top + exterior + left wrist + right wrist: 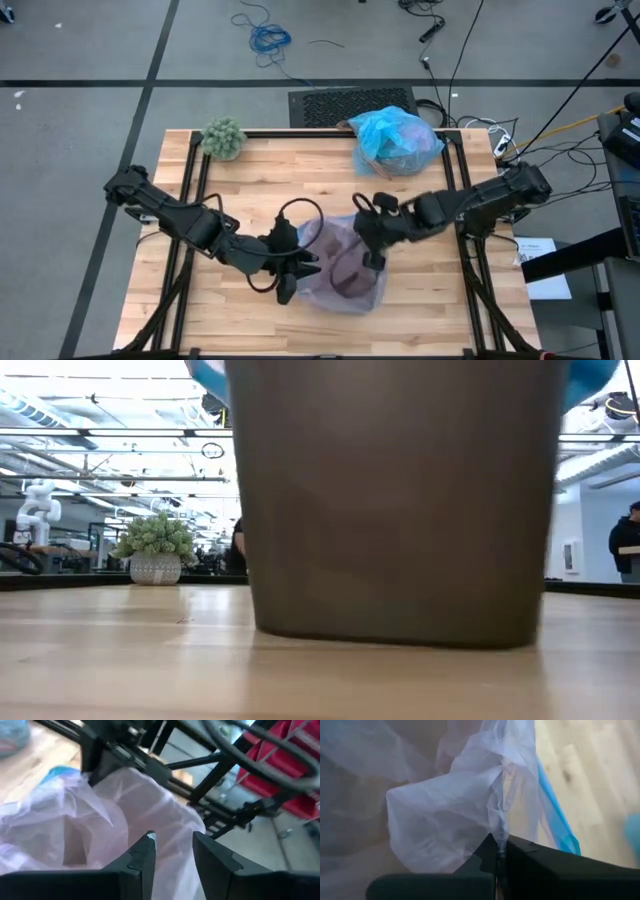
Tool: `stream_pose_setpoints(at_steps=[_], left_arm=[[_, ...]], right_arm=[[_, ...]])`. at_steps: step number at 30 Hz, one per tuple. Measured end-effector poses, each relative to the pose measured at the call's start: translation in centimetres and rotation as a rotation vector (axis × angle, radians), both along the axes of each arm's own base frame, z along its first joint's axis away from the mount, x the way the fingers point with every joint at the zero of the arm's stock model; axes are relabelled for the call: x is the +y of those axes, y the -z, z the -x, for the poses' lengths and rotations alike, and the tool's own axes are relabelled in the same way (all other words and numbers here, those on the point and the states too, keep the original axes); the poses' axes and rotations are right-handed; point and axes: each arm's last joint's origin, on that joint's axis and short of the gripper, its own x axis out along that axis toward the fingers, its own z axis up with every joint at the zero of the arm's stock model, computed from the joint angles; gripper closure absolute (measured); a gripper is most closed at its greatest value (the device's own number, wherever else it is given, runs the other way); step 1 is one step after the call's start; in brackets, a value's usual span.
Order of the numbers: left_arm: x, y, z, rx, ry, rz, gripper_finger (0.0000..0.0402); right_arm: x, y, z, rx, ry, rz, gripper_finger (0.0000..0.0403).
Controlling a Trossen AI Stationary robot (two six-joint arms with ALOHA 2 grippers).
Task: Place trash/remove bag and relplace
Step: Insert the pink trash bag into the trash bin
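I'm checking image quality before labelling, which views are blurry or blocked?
Low view: the bin stands very close and blocks most of the frame, with bright ceiling glare behind. Left wrist view: the room behind the pink bag is soft. Right wrist view: everything but the pinched fold is blurred. High view: evenly lit.

One pink bag point(345, 265), one blue bag point(397, 140), one green plant point(223, 138), two arms.
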Motion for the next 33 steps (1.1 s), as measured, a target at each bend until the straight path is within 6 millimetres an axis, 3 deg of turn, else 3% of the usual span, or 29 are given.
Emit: stream_pose_setpoints(at_steps=[8, 16, 26, 33], left_arm=[[3.0, -0.5, 0.6, 0.178, -0.1, -0.118, 0.0316], [9.1, 0.2, -1.3, 0.274, -0.187, -0.196, 0.0322], [14.8, 4.3, -5.2, 0.424, -0.268, -0.177, 0.0323], [15.2, 7.7, -8.0, 0.473, -0.219, -0.089, 0.0323]], right_arm=[[-5.7, -0.3, -1.6, -0.03, 0.057, 0.079, 0.0403], [-9.7, -0.7, -2.4, -0.1, 0.107, 0.073, 0.0403], [-10.9, -0.7, -2.4, -0.114, 0.17, -0.01, 0.0403], [-10.5, -0.6, -2.4, -0.119, 0.221, -0.09, 0.0403]])
